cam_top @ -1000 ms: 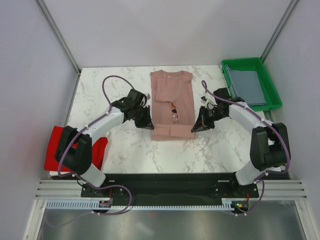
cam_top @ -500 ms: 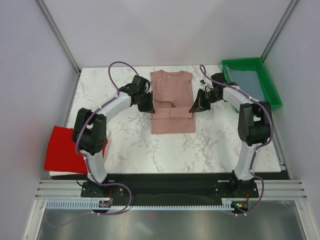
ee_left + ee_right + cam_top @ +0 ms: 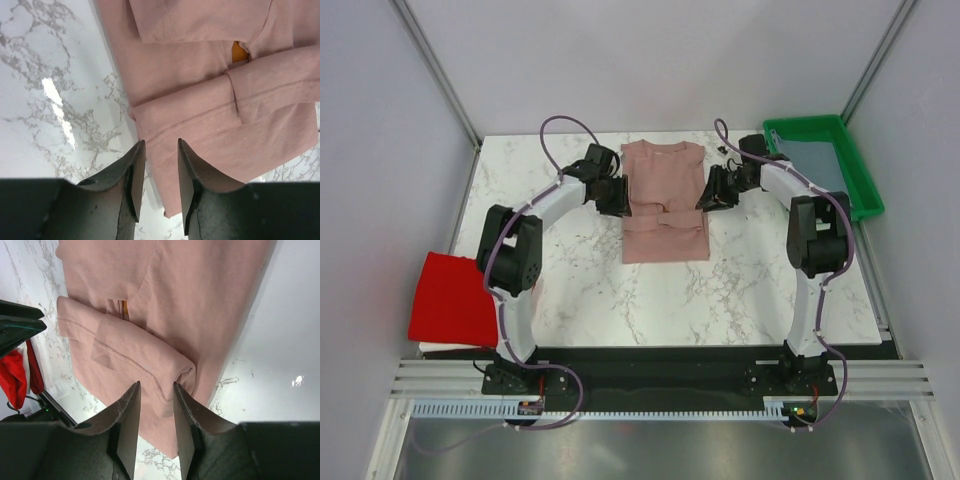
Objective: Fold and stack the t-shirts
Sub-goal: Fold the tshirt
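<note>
The pink t-shirt (image 3: 665, 195) lies flat on the white, grey-veined marble table (image 3: 580, 290), a little toward 12 o'clock from the middle. Its soft, matte knit is narrowed into a long rectangle with the collar toward 12 o'clock. The lower part is doubled up toward the chest, so that a stitched hem runs across it as a raised band. A sliver of orange graphic (image 3: 239, 51) peeks out where the folded layers meet (the rest of it is covered). The left gripper (image 3: 619, 203) sits at the shirt's 9 o'clock edge and the right gripper (image 3: 706, 202) at its 3 o'clock edge, both level with the fold. In the left wrist view the two dark, smooth, curved fingers (image 3: 134, 172) stand a small way apart. The shirt's side edge shows through the gap between them, lying on the marble beyond the tips, and nothing is pinched. In the right wrist view the fingers (image 3: 131, 412) are likewise parted by a narrow gap. The puffy, rounded corner of the fold sits just past their tips, the flat lower layer shows between them, and the cloth is not clamped. The red t-shirt (image 3: 450, 305), a bright, roughly square patch, lies at 8 o'clock by the table's left edge. The grey-blue t-shirt (image 3: 817, 160) rests in the glossy green tray (image 3: 805, 122) at 2 o'clock, and both are well apart from the grippers.
</note>
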Action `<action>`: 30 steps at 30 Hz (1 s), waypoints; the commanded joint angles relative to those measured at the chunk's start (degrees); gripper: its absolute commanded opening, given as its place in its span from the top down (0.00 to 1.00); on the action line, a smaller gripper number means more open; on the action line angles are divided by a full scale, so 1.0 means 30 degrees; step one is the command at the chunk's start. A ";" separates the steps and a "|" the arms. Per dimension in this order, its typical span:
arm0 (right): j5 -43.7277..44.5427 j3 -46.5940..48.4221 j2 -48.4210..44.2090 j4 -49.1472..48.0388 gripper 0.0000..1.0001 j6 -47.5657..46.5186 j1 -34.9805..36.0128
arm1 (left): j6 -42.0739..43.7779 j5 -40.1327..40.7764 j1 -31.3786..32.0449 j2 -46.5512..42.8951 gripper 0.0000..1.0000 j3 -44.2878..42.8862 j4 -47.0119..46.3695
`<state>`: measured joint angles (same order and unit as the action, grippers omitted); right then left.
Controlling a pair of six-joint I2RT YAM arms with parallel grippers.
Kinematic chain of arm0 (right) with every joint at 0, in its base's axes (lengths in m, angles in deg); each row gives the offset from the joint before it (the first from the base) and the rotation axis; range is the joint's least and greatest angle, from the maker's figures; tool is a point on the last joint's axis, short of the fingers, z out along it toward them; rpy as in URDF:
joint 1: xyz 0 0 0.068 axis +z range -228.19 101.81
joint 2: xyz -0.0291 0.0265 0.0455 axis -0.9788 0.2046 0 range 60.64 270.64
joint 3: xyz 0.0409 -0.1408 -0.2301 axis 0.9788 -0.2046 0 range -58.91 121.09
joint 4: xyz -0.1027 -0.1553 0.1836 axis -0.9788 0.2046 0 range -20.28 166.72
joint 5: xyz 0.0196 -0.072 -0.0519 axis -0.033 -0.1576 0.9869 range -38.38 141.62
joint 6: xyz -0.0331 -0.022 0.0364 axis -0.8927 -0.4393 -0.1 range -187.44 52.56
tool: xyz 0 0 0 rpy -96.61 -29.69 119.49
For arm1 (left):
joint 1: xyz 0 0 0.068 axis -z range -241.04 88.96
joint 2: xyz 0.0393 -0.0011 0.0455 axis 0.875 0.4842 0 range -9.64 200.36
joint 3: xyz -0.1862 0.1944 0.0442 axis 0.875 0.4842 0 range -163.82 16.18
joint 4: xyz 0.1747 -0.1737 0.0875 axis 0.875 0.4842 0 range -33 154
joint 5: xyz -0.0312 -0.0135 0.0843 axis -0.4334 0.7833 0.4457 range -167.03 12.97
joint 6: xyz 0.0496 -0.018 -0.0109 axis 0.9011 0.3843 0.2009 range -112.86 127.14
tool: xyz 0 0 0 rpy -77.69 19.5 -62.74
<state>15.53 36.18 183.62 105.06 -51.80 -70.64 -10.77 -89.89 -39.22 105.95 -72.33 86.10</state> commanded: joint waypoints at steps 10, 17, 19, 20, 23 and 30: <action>-0.2613 -0.7836 -0.5656 0.0207 0.55 0.0880 -0.1932 | -0.1499 -0.1241 -0.0156 -0.6302 0.49 0.6554 0.0906; -0.3318 -1.0133 -0.5955 -0.1316 0.53 0.2050 -0.1960 | -0.3227 -0.3505 -0.0156 -0.6423 0.27 0.9375 -0.0764; -0.3436 -1.0192 -0.5720 -0.1754 0.52 0.2374 -0.1931 | -0.3374 -0.3505 -0.0156 -0.6217 0.27 0.9464 -0.0999; -0.3437 -1.0192 -0.5632 -0.1874 0.52 0.2549 -0.1960 | -0.3549 -0.3621 -0.0156 -0.5955 0.27 0.9464 -0.1087; -0.3408 -1.0251 -0.5280 -0.2197 0.52 0.2755 -0.1961 | -0.3901 -0.3826 -0.0156 -0.5485 0.28 0.9260 -0.1438; -0.3349 -1.0631 -0.4666 -0.2373 0.51 0.2815 -0.1902 | -0.4547 -0.4003 -0.0156 -0.4283 0.33 0.8762 -0.1820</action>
<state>6.87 5.08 168.73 99.53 -44.04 -76.43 -21.79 -100.21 -39.55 92.14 -43.79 82.95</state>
